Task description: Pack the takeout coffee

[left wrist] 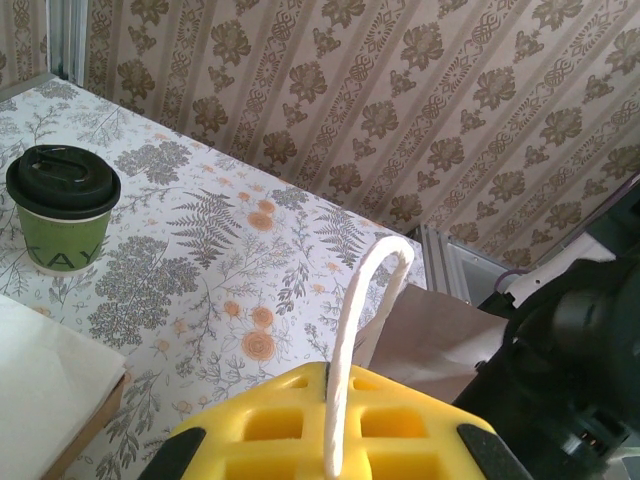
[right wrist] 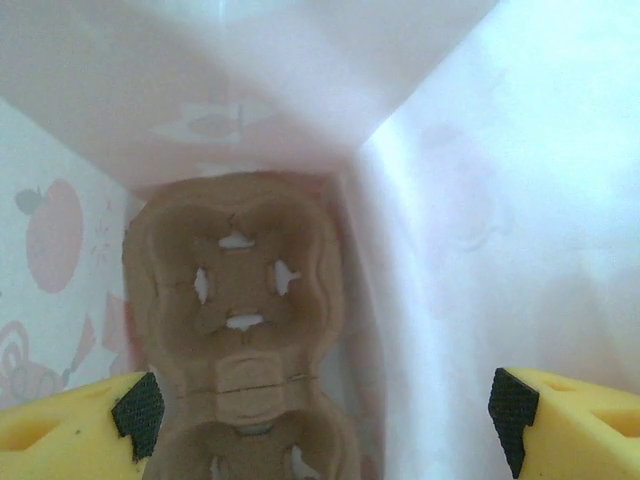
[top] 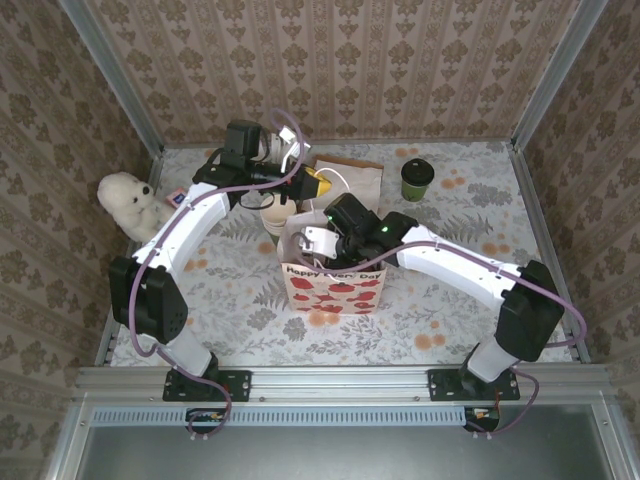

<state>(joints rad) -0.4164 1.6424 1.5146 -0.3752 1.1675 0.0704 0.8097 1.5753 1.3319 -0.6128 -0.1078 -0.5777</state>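
**Floral tabletop, bag held open, coffee not yet packed**

Wallpapered walls on 3 sides, flower-print tabletop [top: 230,290] below. Pinches the white rope handle [left wrist: 350,320] of the gift bag [top: 335,290] with the left gripper [left wrist: 325,405], clenched on the cord, probably to hold the bag upright and its mouth wide. Dips the right gripper [right wrist: 325,410] down inside that bag, released and grasping nothing, just above a brown cardboard cup carrier [right wrist: 235,290] lying on the bag's floor. Looks like seating or checking the carrier so that a cup can drop into 1 of its wells.

Takeout coffee [top: 417,180]: upright on the tabletop toward the far right, lid on, well apart from the bag and from both grippers.

From above, gives the layout: bag at centre, coffee beyond it, white plush toy [top: 128,200] at far left, flat brown paper [top: 355,172] behind the bag. From the right wrist, adds the carrier and the spread yellow fingertips. From the left wrist, adds the cord running between yellow fingers and the coffee's black lid close up.
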